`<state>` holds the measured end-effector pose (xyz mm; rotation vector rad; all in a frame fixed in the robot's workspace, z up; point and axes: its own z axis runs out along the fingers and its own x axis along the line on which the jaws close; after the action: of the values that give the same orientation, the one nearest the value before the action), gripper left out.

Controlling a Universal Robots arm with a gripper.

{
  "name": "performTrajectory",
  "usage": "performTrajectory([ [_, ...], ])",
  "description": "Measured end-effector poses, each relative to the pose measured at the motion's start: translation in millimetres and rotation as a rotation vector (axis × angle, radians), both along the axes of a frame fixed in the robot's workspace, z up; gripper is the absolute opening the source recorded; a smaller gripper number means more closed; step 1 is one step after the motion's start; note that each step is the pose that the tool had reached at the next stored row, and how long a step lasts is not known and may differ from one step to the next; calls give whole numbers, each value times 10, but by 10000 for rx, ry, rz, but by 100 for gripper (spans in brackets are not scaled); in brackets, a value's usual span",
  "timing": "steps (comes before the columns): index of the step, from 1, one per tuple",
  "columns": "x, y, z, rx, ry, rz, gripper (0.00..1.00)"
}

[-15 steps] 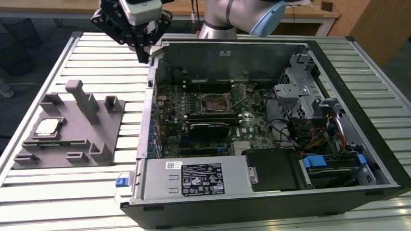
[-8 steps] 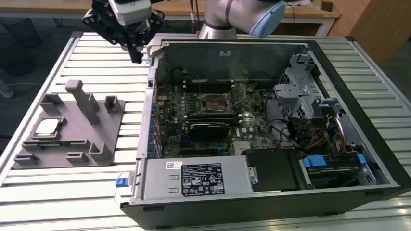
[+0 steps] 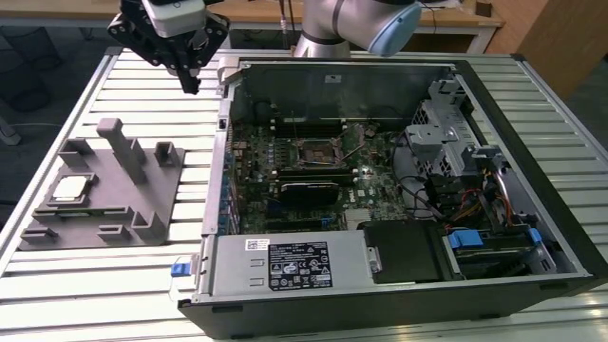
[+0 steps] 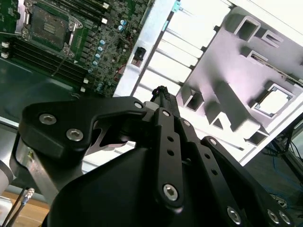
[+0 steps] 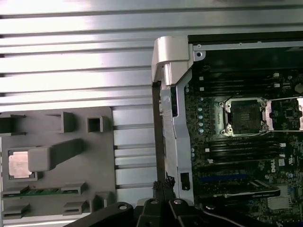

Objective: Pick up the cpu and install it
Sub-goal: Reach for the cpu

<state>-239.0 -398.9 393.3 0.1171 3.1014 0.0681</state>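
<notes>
The gripper hangs above the slatted tabletop, near the open case's far corner on the exterior view's left. Its fingers are pressed together and hold nothing. The cpu lies flat in a recess of the grey fixture, well apart from the gripper and outside the case. The socket on the board sits open, and both wrist views show it

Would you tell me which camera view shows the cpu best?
The exterior view: the cpu lies whole in its pocket on the grey fixture. In the first wrist view a post hides part of the cpu; the second wrist view shows it glaring white.
</notes>
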Motion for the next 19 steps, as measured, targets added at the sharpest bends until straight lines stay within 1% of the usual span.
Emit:
performTrajectory([
  [19, -296, 0, 0, 0, -32, -1, 11],
])
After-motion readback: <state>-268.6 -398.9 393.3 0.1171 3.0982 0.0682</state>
